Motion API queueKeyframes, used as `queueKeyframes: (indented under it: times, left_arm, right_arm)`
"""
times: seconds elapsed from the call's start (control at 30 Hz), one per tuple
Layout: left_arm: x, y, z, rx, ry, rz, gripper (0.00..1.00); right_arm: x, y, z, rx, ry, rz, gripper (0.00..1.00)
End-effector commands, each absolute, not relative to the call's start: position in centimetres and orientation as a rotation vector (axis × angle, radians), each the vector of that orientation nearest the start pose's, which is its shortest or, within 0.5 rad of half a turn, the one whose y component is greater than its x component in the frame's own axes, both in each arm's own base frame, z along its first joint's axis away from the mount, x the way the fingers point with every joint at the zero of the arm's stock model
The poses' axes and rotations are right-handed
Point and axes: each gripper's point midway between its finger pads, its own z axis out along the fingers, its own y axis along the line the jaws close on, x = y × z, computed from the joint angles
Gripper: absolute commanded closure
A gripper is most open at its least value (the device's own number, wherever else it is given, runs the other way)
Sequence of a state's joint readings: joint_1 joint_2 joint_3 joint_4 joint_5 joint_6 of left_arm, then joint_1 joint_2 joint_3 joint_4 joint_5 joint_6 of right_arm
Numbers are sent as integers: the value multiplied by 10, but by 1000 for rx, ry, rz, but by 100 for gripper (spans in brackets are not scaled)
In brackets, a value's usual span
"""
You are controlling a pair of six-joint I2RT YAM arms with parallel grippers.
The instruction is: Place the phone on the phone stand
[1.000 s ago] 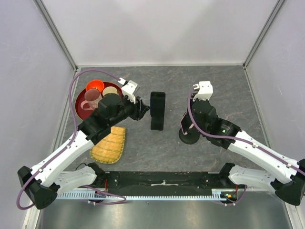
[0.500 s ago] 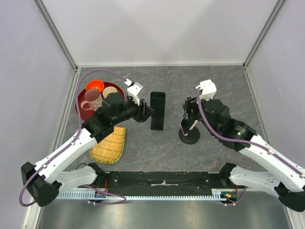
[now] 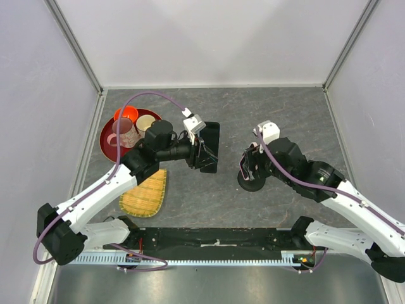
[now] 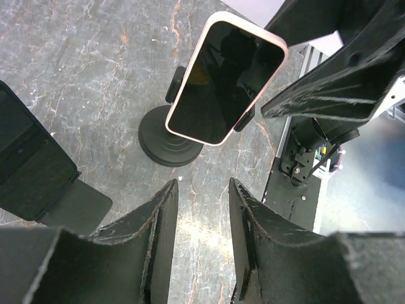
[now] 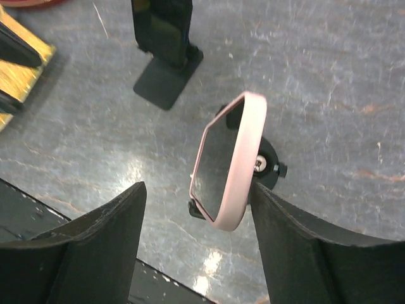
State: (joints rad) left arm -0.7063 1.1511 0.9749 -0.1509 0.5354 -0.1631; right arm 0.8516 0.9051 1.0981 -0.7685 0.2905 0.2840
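Left gripper [image 4: 202, 183] has advanced rightward; its fingers are narrowly parted and empty. Right gripper [image 5: 195, 190], the nearer one, stands wide open astride the pink-cased phone [image 5: 231, 158], gripping nothing. The phone rests on the stand [image 4: 166, 144], long axis steeply tilted.

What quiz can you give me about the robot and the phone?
1. True or false: the pink-cased phone sits on the round black stand.
2. What colour is the tray? A red, B blue, C green.
3. Fill in: the left tool and the right tool are both ____.
Key: 1 true; 2 A; 3 open.
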Motion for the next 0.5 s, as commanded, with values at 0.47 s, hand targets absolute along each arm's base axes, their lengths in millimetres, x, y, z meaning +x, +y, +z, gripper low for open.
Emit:
queueKeyframes:
  times: [0.47]
  left_arm:
    - [204, -308, 289, 916, 1680, -1125, 56]
  right_arm:
    - [201, 105, 230, -103, 2247, 1, 19]
